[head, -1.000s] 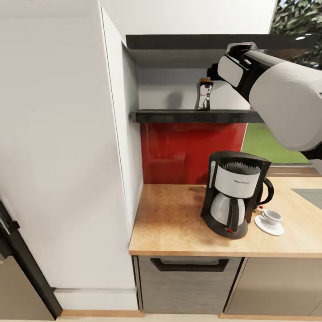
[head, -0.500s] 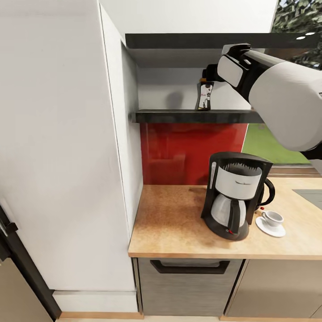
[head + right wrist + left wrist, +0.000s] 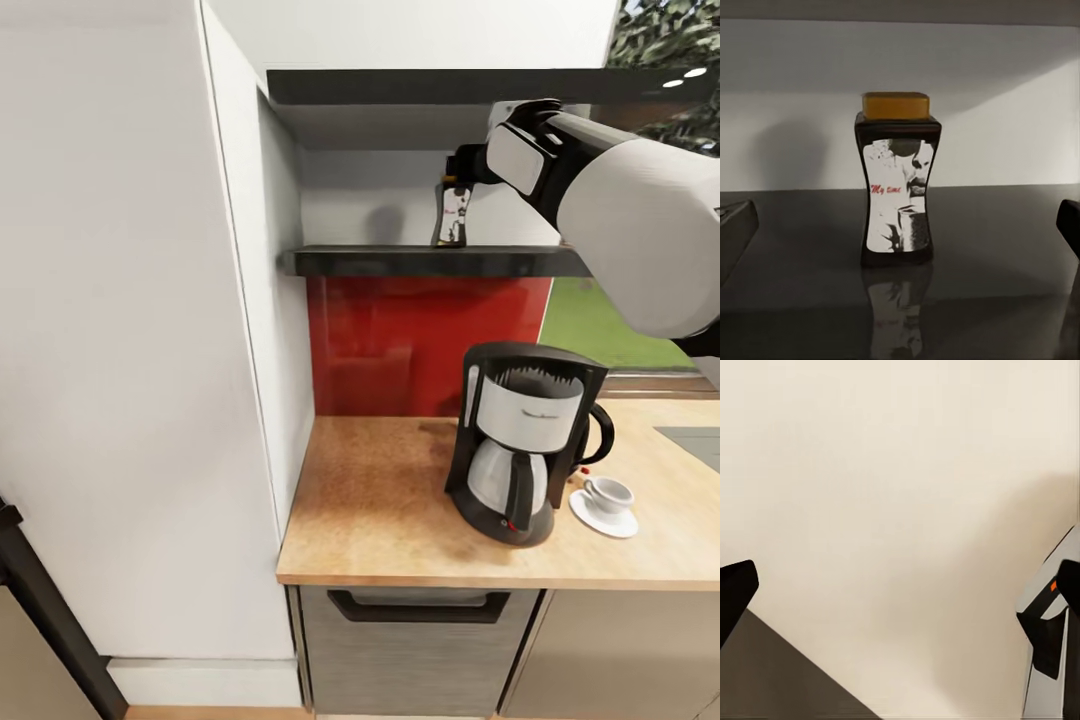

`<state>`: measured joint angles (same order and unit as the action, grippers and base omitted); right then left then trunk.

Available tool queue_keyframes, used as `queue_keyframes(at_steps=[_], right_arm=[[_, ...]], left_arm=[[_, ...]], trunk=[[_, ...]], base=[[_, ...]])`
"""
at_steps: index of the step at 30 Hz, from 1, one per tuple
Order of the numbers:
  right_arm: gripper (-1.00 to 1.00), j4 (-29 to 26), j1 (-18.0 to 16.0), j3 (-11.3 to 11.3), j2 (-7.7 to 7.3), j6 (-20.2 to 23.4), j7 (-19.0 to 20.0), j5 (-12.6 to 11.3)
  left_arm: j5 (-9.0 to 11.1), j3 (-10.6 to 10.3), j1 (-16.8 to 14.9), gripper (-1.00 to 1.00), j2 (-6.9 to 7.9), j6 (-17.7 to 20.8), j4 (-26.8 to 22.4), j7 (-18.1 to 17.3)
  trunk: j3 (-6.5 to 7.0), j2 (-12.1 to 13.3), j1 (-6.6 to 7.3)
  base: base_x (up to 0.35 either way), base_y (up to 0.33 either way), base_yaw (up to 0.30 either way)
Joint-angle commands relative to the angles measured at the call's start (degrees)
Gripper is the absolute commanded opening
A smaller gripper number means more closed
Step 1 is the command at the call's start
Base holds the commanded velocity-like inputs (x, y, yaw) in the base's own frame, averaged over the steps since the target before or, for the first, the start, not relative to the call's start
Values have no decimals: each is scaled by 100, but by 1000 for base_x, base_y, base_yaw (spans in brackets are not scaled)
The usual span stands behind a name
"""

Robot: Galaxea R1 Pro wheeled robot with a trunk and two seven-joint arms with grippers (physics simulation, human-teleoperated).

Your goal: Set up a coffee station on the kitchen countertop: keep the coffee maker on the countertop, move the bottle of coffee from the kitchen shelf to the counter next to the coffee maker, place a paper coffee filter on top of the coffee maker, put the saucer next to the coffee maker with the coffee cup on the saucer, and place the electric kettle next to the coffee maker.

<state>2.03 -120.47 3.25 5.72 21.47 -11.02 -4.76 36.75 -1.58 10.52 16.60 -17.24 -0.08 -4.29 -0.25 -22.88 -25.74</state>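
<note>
One waisted dark bottle of coffee (image 3: pixel 898 180), gold cap, glossy kitchen shelf (image 3: pixel 440 262); right pincer (image 3: pixel 900 225) spread wide.

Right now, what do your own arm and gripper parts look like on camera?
In the head view, the right arm has a bulky, rounded, light grey-white shell, then a glossy black wrist segment with a pale grey rounded panel, ending in a small black gripper body. The right wrist view shows dark, blocky fingertips. In the left wrist view, the fingertips are black too. No cables visible.
</note>
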Motion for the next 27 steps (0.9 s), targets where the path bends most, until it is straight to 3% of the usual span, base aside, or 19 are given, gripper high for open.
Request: queue_keyframes(at_steps=[1,15,27], right_arm=[[100,8,-4,35,1,6,-19,-48],[100,8,6,35,-43,3,-14,-42],[100,8,6,35,9,-2,-6,-34]], left_arm=[[60,-18,3,100,1,-4,-1,-37],[60,-18,3,100,-7,19,-1,-37],[60,-18,3,100,-48,19,-1,-37]], trunk=[[-3,-4,-4],[-3,-4,-4],[-3,-4,-4]], base=[[189,-164,0],[42,-37,0],[36,0,0]])
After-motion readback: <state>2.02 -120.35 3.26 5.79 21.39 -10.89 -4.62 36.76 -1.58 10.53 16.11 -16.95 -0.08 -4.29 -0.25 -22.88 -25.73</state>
